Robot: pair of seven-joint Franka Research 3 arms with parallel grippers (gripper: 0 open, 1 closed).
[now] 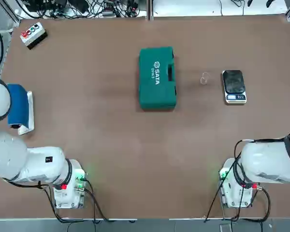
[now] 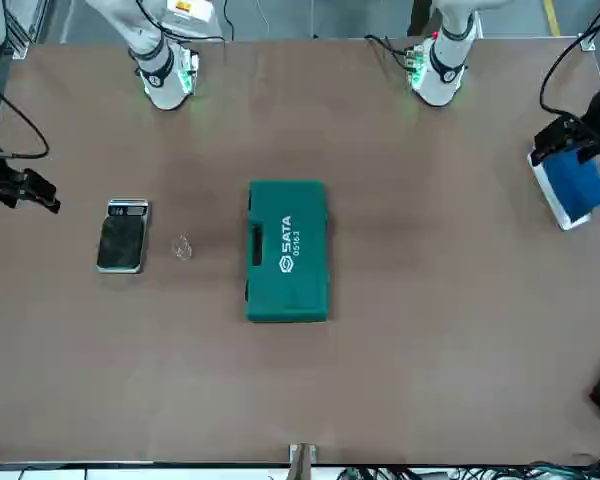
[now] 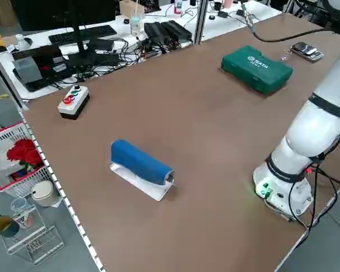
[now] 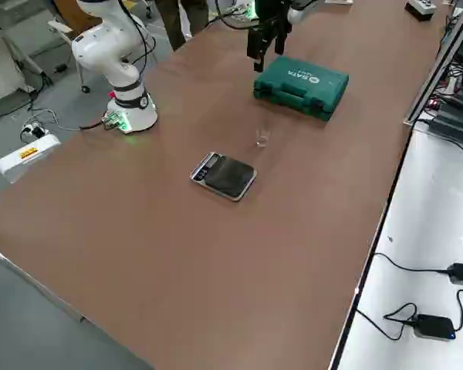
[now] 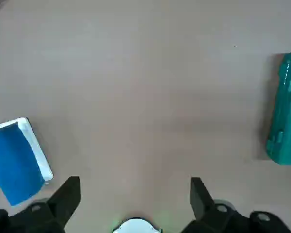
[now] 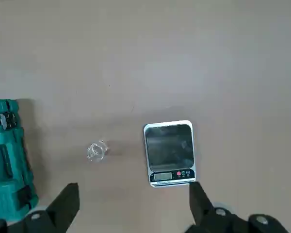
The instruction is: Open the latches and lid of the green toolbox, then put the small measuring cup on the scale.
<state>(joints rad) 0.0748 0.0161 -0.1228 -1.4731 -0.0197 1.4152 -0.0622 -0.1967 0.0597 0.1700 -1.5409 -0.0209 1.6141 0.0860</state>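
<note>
L gripper (image 5: 135,206): fingers spread, nothing btwn them, up over the worktop (image 1: 111,130) toward its left edge, near the blue roll on its white base (image 5: 19,162). R gripper (image 6: 136,208): fingers spread too, nothing held, over the right part of the worktop, on the near side of the scale. Neither touches a task obj.

Outward from R fingers: scale (image 6: 169,153) lies flat toward the worktop's right edge, a bit past mid-depth, display strip facing the robot's edge, platform bare. Small measuring cup (image 6: 97,151), clear, sits on the worktop btwn scale and toolbox, apart from both; can't tell if upright or on its side. Green toolbox (image 1: 157,77) is near worktop center, toward the far edge, lid down, handle side facing the cup. Latches (image 6: 8,120) (image 6: 24,195) sit on that handle side, one near each end; look fastened, but can't be sure. White box w/ red buttons (image 1: 33,36) is at the far left corner, not needed.

Progress: prob. 0 steps done. Left: both latches, lid, cup onto scale. Next is prob. the latches; R arm has the handle side, L could steady the case. Risk: case slides when a latch is pried. Cup is light and see-thru, easy to knock or miss; needs a gentle pinch.
</note>
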